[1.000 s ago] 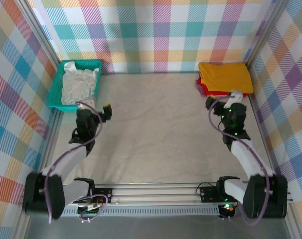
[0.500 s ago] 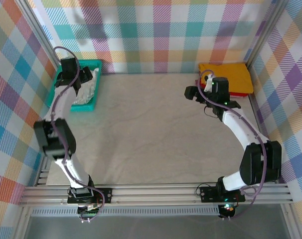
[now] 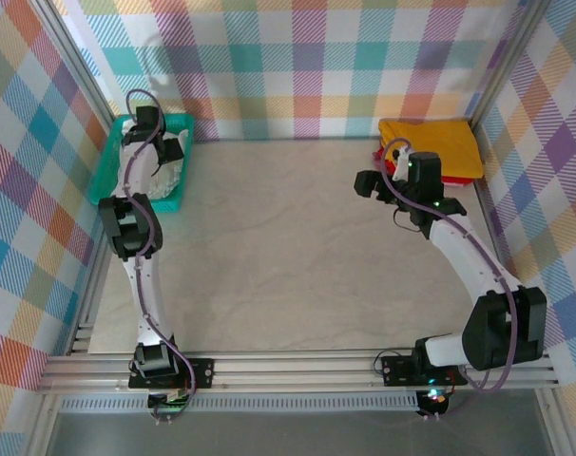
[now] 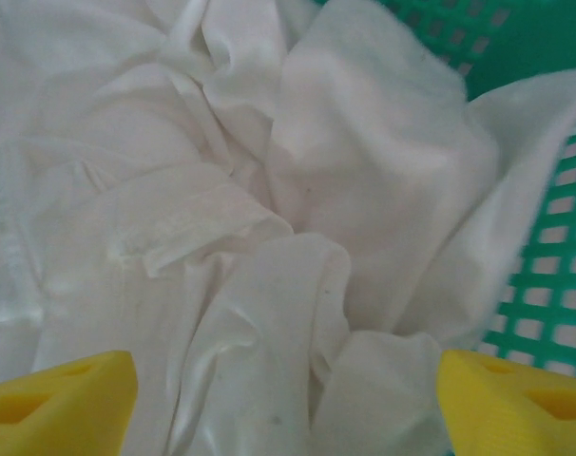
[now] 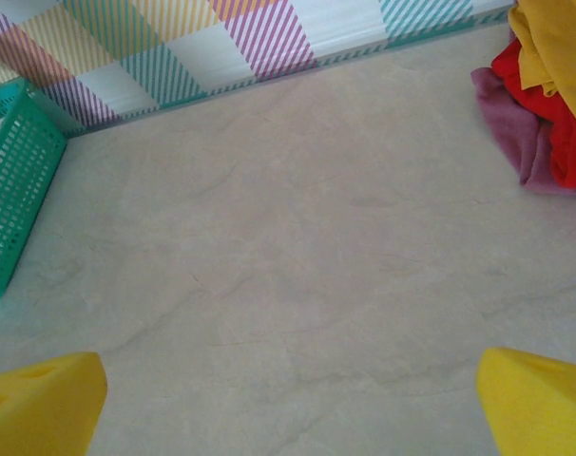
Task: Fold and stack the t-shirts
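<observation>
White tee (image 4: 297,228) crumpled in basket (image 4: 545,304), right under L hand (image 4: 286,399).

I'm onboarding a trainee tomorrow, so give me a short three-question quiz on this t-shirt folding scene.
1. True or false: the crumpled white cloth t-shirt lies on the bare beige table.
2. Which garment lies uppermost in the far right corner? A) the folded mustard-yellow cloth t-shirt B) a red one C) a white one
3. Fill in: the right arm's jaws stand ____ above the table.
Key: 1 false, it lies in the teal plastic mesh basket; 2 A; 3 open.
</observation>
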